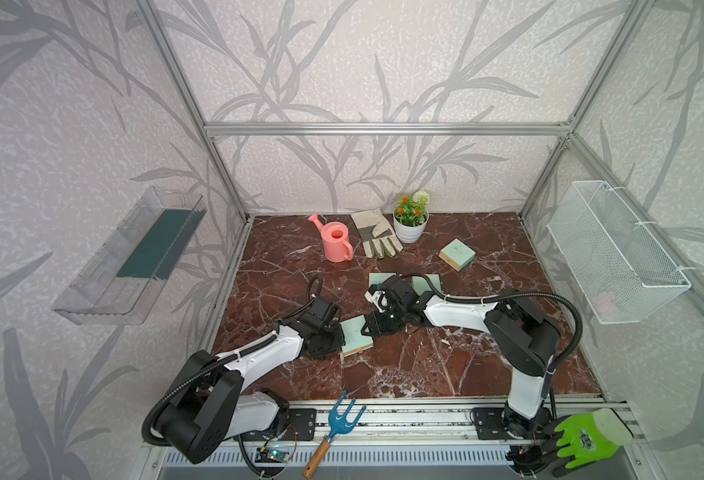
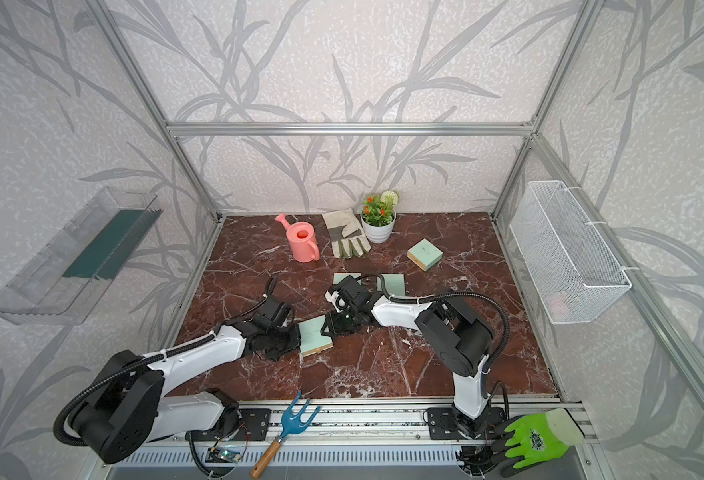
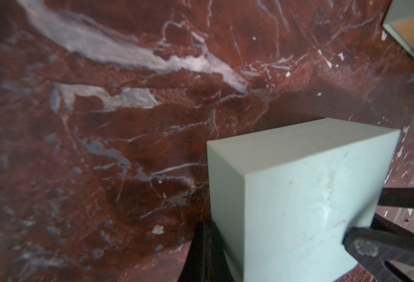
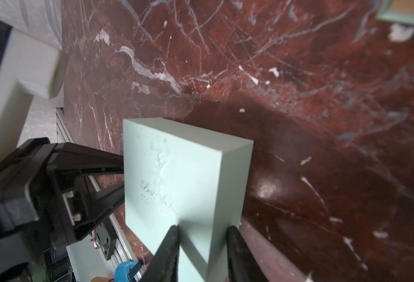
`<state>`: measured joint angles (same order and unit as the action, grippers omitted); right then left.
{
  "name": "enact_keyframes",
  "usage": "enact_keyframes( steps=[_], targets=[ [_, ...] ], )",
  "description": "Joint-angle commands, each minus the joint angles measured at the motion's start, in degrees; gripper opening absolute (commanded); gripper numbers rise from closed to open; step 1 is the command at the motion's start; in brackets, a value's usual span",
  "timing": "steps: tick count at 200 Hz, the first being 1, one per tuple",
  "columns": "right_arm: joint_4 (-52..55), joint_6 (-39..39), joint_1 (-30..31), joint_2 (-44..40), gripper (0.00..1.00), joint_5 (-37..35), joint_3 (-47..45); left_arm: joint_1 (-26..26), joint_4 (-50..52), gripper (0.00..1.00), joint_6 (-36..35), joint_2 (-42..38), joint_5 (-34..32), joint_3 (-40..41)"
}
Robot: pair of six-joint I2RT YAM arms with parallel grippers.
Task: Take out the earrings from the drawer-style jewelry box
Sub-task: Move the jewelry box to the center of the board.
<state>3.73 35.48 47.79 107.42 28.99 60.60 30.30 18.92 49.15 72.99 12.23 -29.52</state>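
The mint-green jewelry box [image 1: 356, 332] [image 2: 315, 334] sits near the middle front of the red marble table, between my two grippers. My right gripper [image 4: 202, 228] is shut on the box [image 4: 176, 175], with one finger on the lettered top face and the other on the opposite face. My left gripper [image 3: 207, 225] is shut, its fingers pressed together and resting against the box's [image 3: 311, 195] left side face. In both top views it [image 1: 339, 336] meets the box from the left. No drawer shows pulled out. The earrings are hidden.
At the back stand a pink watering can [image 1: 337, 241], a work glove [image 1: 375, 235] and a potted plant [image 1: 411, 220]. A second mint box [image 1: 457, 254] lies back right, with flat mint pieces [image 1: 380, 279] under the right arm. A blue garden fork [image 1: 333, 428] and a green glove [image 1: 582, 440] lie on the front rail.
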Motion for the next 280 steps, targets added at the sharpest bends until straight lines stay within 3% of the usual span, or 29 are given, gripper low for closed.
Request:
enact_keyframes(
  steps=[1, 76, 107, 186, 210, 235, 270, 280],
  targets=[
    [0.4, -0.8, 0.1, -2.6, 0.33, 1.5, -1.9, 3.0, -6.0, 0.02, 1.0, 1.2, 2.4, -0.8],
    [5.0, -4.9, -4.7, -5.8, 0.33, 1.3, -3.2, 13.0, -9.6, 0.02, 3.5, 8.5, 0.6, -5.6],
    [6.2, -5.5, -5.5, -6.0, 0.37, 0.8, -2.7, 14.9, -8.3, 0.02, 3.9, 10.2, -0.1, -6.9],
    [10.6, -6.9, -7.1, -13.1, 0.53, -2.7, -3.5, 12.7, 8.2, 0.03, 1.2, -4.5, -7.8, -5.4],
    [12.7, -7.5, -7.2, -16.8, 0.55, -3.3, -4.3, 11.1, 9.4, 0.05, -1.6, -10.0, -5.8, -5.4],
    [11.8, -6.4, -7.2, -21.7, 0.53, -2.6, -8.5, 10.9, 4.2, 0.10, -3.6, -12.3, -2.3, -5.7],
    [8.8, -3.0, -7.1, -28.4, 0.51, -2.1, -17.4, 10.7, -3.7, 0.28, -3.8, -6.4, 9.3, -9.5],
    [7.5, -1.9, -6.9, -29.9, 0.50, -2.0, -19.7, 10.7, -4.2, 0.28, -4.1, -3.6, 11.2, -11.0]
  ],
)
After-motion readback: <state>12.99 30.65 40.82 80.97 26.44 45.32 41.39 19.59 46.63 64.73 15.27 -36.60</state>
